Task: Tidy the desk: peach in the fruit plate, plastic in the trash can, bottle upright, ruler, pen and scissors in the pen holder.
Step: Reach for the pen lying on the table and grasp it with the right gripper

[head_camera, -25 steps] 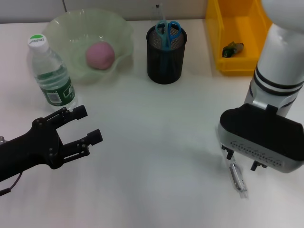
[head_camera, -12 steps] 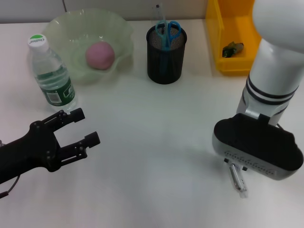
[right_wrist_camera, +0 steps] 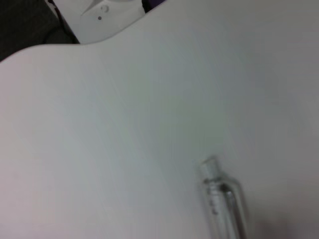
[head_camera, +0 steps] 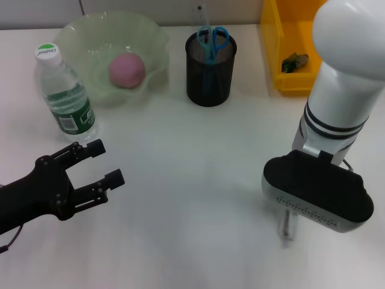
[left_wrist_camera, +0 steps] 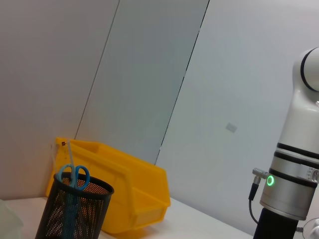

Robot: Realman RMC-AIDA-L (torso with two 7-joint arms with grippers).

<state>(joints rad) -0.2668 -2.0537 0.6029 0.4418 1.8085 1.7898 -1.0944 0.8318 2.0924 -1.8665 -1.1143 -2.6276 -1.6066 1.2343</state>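
Note:
A clear pen [head_camera: 289, 226] lies on the white desk at the front right; it also shows in the right wrist view [right_wrist_camera: 224, 201]. My right gripper [head_camera: 315, 191] sits low, directly over the pen, and its wrist housing hides the pen's upper end. My left gripper [head_camera: 106, 162] is open and empty at the front left, near the upright bottle [head_camera: 63, 90]. The pink peach [head_camera: 126, 69] lies in the green plate [head_camera: 153, 36]. The black mesh pen holder [head_camera: 210, 69] holds blue scissors [head_camera: 212, 39] and a clear ruler [head_camera: 200, 15].
A yellow bin [head_camera: 274, 54] at the back right holds a crumpled plastic piece [head_camera: 295, 61]. In the left wrist view, the pen holder [left_wrist_camera: 75, 211], the bin [left_wrist_camera: 134, 199] and the right arm [left_wrist_camera: 294, 189] show.
My right arm has moved left and closer over the pen, which now shows more upright and further left. My left gripper has drifted slightly back toward the front left.

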